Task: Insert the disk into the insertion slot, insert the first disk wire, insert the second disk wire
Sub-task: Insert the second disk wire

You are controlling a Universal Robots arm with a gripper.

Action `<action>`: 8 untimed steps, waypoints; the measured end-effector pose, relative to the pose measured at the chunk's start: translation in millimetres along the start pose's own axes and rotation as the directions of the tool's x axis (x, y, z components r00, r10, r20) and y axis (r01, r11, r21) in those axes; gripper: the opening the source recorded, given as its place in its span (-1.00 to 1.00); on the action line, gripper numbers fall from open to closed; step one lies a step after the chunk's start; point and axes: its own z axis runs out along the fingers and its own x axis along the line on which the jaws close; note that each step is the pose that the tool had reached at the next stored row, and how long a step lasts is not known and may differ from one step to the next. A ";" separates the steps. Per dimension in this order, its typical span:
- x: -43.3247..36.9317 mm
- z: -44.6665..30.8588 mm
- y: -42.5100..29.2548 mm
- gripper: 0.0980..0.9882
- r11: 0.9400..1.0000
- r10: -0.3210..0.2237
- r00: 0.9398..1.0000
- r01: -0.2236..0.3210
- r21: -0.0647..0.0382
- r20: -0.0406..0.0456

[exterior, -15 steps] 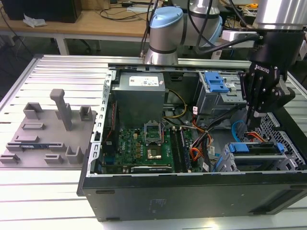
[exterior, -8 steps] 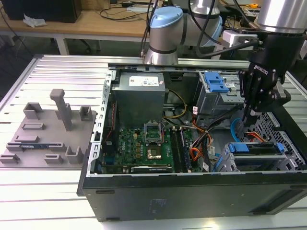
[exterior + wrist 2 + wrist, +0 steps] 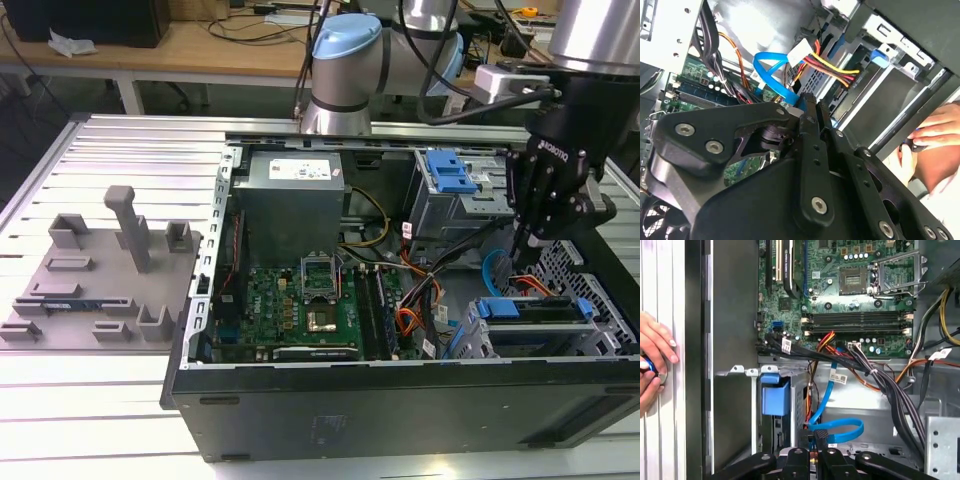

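Note:
The disk (image 3: 530,309), in its blue carrier bracket, lies inside the insertion slot (image 3: 603,300), the perforated grey cage at the case's front corner on the exterior view's right. The first disk wire (image 3: 533,285) (image 3: 835,70), an orange-red bundle, runs to the disk's back edge. The second disk wire (image 3: 490,272) (image 3: 771,70) (image 3: 840,427) curls in a light-blue loop beside it. My gripper (image 3: 522,255) (image 3: 812,107) (image 3: 815,440) hangs just behind the disk, with its black fingers close together on the blue cable's plug end. The plug itself is mostly hidden.
A taller cage with a blue latch (image 3: 450,178) stands behind the gripper. The power-supply box (image 3: 290,200) and motherboard (image 3: 300,305) fill the case's left half in the exterior view. Black cable bundles (image 3: 880,380) cross nearby. A person's hand (image 3: 652,360) (image 3: 935,130) rests outside the case wall. A grey fixture plate (image 3: 100,270) lies on the exterior view's left.

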 end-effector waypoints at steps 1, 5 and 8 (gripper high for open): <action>0.0 0.0 -4.6 -0.86 1.000 -0.002 1.000 0.002 -0.008 0.000; 0.8 0.1 -15.4 -0.86 0.999 -0.007 1.000 0.007 -0.031 0.007; 3.1 0.7 -15.4 -0.86 1.000 -0.006 0.999 0.007 -0.027 0.046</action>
